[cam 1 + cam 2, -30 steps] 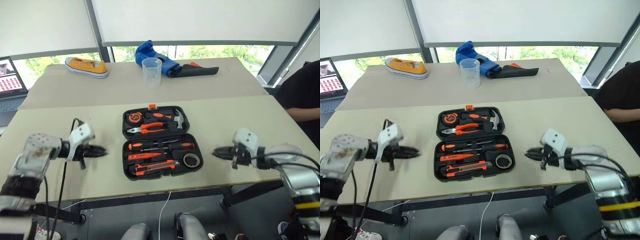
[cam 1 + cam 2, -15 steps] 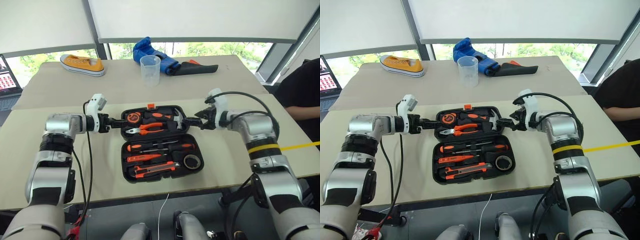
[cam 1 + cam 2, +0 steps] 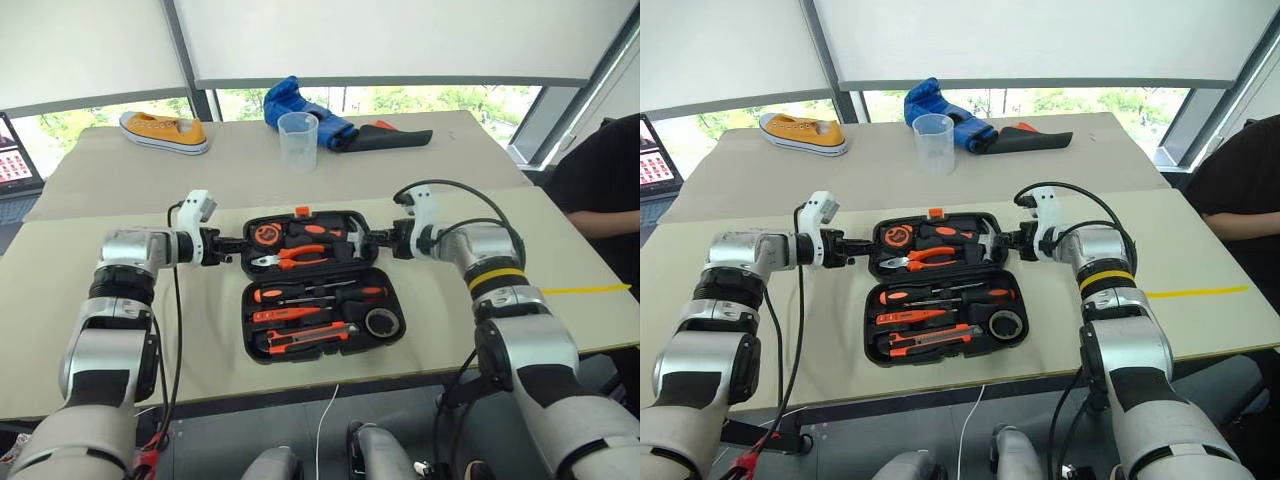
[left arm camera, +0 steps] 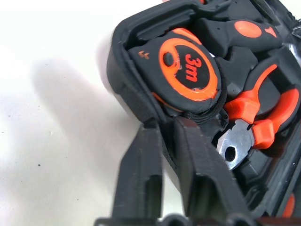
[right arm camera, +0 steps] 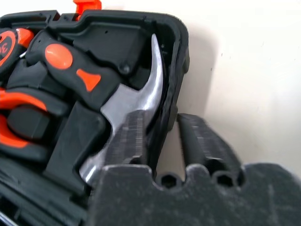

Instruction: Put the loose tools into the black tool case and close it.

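One black tool case point(image 3: 322, 285) is lying open at the centre of the frame on the near table point(image 3: 200, 350), both halves flat, orange latch point(image 3: 304, 211) at the far edge.

Near half is holding, counted: two screwdrivers with black-and-orange handles point(image 3: 318, 291), one thin orange tester screwdriver point(image 3: 290, 314), one orange-and-black utility knife point(image 3: 312, 337), one dark tape roll point(image 3: 382, 322). All five are sitting in recesses.

Far half is holding one tape measure point(image 4: 188, 70), one pair of orange-handled pliers point(image 4: 256, 125), one hammer point(image 5: 127, 101).

Two grippers are working the far half. The left gripper point(image 4: 164, 141) is clamping the case's left rim just by the tape measure, one finger outside the wall, one inside. The right gripper point(image 5: 160, 136) is pinching the right rim beside the hammer head, again one finger on each side of the wall.

Far table: one yellow shoe point(image 3: 164, 131) upper left, one clear plastic cup point(image 3: 298, 142) top centre, one blue cloth point(image 3: 300, 103) behind it, one dark flat pouch point(image 3: 385, 138) to its right.

Cut off: a laptop point(image 3: 18, 156) at the left edge, and a person in black point(image 3: 600, 190) at the right edge. In the wrist views the near half of the case is mostly out of frame, and the pliers' handles are running off the edge.
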You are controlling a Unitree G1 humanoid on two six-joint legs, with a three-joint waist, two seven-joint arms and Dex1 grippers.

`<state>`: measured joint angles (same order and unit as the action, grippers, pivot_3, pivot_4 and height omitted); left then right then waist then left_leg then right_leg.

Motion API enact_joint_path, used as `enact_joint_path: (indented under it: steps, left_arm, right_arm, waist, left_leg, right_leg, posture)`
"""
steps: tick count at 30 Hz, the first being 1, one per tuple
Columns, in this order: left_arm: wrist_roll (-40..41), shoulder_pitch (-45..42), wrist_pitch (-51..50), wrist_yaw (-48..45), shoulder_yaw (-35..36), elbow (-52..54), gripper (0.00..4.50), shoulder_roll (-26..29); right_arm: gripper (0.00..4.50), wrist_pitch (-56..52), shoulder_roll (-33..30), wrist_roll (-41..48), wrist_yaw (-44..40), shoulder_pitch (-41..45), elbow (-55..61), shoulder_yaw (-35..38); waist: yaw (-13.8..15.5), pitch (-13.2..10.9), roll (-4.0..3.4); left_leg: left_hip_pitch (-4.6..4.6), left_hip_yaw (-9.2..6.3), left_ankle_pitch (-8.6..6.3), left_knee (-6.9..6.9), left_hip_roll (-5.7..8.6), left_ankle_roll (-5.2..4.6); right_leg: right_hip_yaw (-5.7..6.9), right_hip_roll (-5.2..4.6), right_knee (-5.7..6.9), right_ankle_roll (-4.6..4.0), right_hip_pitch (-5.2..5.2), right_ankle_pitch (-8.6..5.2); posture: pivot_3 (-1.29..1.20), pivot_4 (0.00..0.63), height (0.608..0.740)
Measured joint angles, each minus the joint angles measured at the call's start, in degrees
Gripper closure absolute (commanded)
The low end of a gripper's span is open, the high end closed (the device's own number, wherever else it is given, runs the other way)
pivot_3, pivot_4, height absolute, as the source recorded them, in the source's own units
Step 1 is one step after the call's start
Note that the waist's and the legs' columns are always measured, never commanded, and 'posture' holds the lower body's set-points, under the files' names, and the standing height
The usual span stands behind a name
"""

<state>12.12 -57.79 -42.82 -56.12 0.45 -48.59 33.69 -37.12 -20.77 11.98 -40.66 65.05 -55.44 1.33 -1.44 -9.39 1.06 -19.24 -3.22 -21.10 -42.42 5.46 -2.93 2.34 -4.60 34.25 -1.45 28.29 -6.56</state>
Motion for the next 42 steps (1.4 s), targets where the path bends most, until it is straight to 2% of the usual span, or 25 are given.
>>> enact_joint_path:
  steps: [9, 12, 17, 20, 24, 31, 33, 35, 36, 37, 38, 40, 42]
  left_arm:
    - [0.0, 1.7, 0.7, -0.3, 0.9, 2.7, 4.50, 0.3]
    - [0.3, 3.9, 5.4, 0.7, 2.6, 5.8, 4.50, -0.4]
    - [-0.4, 7.6, 21.7, 5.4, 4.8, 13.7, 4.50, -2.2]
    - [-0.5, 9.1, 25.7, 5.9, 5.4, 17.5, 4.50, -2.3]
    - [-0.7, 15.4, 29.5, 6.1, 5.4, 25.8, 4.50, -2.1]
    - [-1.0, 26.5, 32.8, 6.4, 5.1, 38.4, 4.50, -0.8]
    - [-0.4, 30.8, 31.9, 6.9, 5.5, 43.0, 3.79, 0.0]
    - [0.6, 35.1, 29.3, 6.6, 5.8, 46.6, 3.28, 1.3]
    - [2.3, 37.8, 26.2, 5.8, 6.3, 48.9, 2.92, 2.7]
    - [4.0, 40.4, 23.5, 4.8, 7.1, 50.7, 2.47, 4.6]
    - [7.2, 43.6, 18.7, 2.0, 9.0, 53.3, 2.20, 8.6]
    - [10.8, 48.4, 13.0, -3.2, 13.0, 55.0, 1.34, 16.8]
    - [12.9, 50.6, 10.3, -8.7, 16.1, 55.4, 1.34, 23.4]
  right_arm:
    - [4.44, 2.7, 0.0, -1.3, -0.6, -1.2, 1.9, -0.5]
    - [4.44, 6.3, 0.0, -1.8, 0.5, -3.6, 6.1, -0.4]
    - [4.44, 12.4, -0.8, -1.9, 3.8, -9.8, 19.4, 1.4]
    - [4.44, 14.0, -1.5, -1.9, 4.4, -13.2, 26.1, 1.7]
    - [4.44, 17.1, -3.4, -2.1, 4.2, -22.4, 38.4, 1.4]
    - [4.44, 20.8, -7.1, -3.3, 3.4, -34.4, 51.8, 0.1]
    - [4.50, 21.0, -8.7, -3.2, 2.3, -39.0, 56.9, 0.0]
    - [3.78, 19.8, -10.8, -1.6, 0.9, -43.1, 62.0, 0.3]
    - [3.67, 17.0, -12.7, 0.7, -0.7, -45.3, 65.6, 1.1]
    - [3.21, 14.3, -15.3, 2.7, -2.6, -47.7, 68.2, 2.1]
    - [2.99, 9.7, -20.2, 6.9, -6.7, -51.6, 72.2, 4.2]
    - [2.95, 5.0, -28.1, 12.2, -13.2, -57.7, 77.0, 8.4]
    - [2.95, 3.1, -33.8, 15.3, -19.0, -62.6, 80.8, 11.9]
  waist:
    - [-0.2, 0.0, -0.01]
    - [0.0, 0.0, -0.01]
    - [0.2, 0.0, -0.02]
    - [0.0, 0.0, -0.02]
    - [-0.1, 0.0, -0.02]
    - [0.7, 0.1, -0.05]
    - [0.7, 0.2, -0.04]
    - [0.7, 0.3, -0.08]
    - [0.7, 0.2, -0.07]
    - [0.7, 0.2, -0.07]
    - [0.7, 0.2, -0.02]
    - [0.7, 0.2, -0.04]
    - [0.8, 0.2, -0.04]
  left_leg:
    - [0.00, 0.00, 0.00, -0.05, 0.00, 0.00]
    - [-0.06, -0.01, 0.00, -0.10, 0.01, 0.00]
    - [-0.24, 0.00, -0.01, -0.22, 0.02, 0.01]
    - [-0.22, 0.01, -0.01, -0.21, 0.00, 0.01]
    - [-0.14, 0.03, 0.00, -0.02, 0.00, 0.00]
    - [0.29, 0.08, -0.01, 0.18, 0.00, 0.01]
    - [0.44, 0.11, -0.01, 0.26, -0.02, 0.01]
    - [0.61, 0.19, -0.01, 0.42, -0.04, 0.00]
    - [0.62, 0.25, -0.01, 0.47, -0.04, 0.00]
    - [0.56, 0.24, -0.01, 0.51, -0.09, 0.00]
    - [0.41, 0.23, -0.01, 0.50, -0.10, -0.01]
    - [0.33, 0.21, -0.01, 0.54, -0.13, -0.02]
    - [0.50, 0.23, -0.02, 0.59, -0.14, -0.03]
  right_leg:
    - [-0.03, -0.01, 0.05, 0.00, -0.01, 0.01]
    - [-0.01, -0.01, 0.04, 0.02, 0.03, 0.02]
    - [0.01, 0.10, 0.00, -0.01, 0.18, 0.08]
    - [-0.01, 0.12, -0.02, -0.02, 0.18, 0.08]
    - [-0.02, 0.17, -0.11, -0.01, 0.18, 0.08]
    - [-0.07, 0.19, -0.20, -0.01, -0.17, 0.08]
    - [-0.18, 0.19, -0.20, 0.00, -0.25, 0.06]
    - [-0.20, 0.21, -0.21, 0.01, -0.31, 0.06]
    - [-0.20, 0.24, -0.21, 0.02, -0.28, 0.04]
    - [-0.21, 0.25, -0.17, 0.01, -0.26, 0.04]
    - [-0.17, 0.31, -0.18, 0.00, -0.13, 0.04]
    - [-0.04, 0.36, -0.20, -0.01, -0.05, 0.03]
    - [0.01, 0.36, -0.32, 0.02, -0.25, 0.00]
  posture:
    - [0.00, 0.150, 0.724]
    - [0.00, 0.150, 0.724]
    - [0.00, 0.150, 0.724]
    - [0.00, 0.150, 0.724]
    - [0.00, 0.150, 0.724]
    - [0.00, 0.150, 0.724]
    - [0.00, 0.150, 0.724]
    - [0.00, 0.150, 0.724]
    - [0.00, 0.150, 0.724]
    - [0.00, 0.150, 0.724]
    - [0.00, 0.150, 0.724]
    - [0.00, 0.150, 0.724]
    - [0.00, 0.150, 0.724]
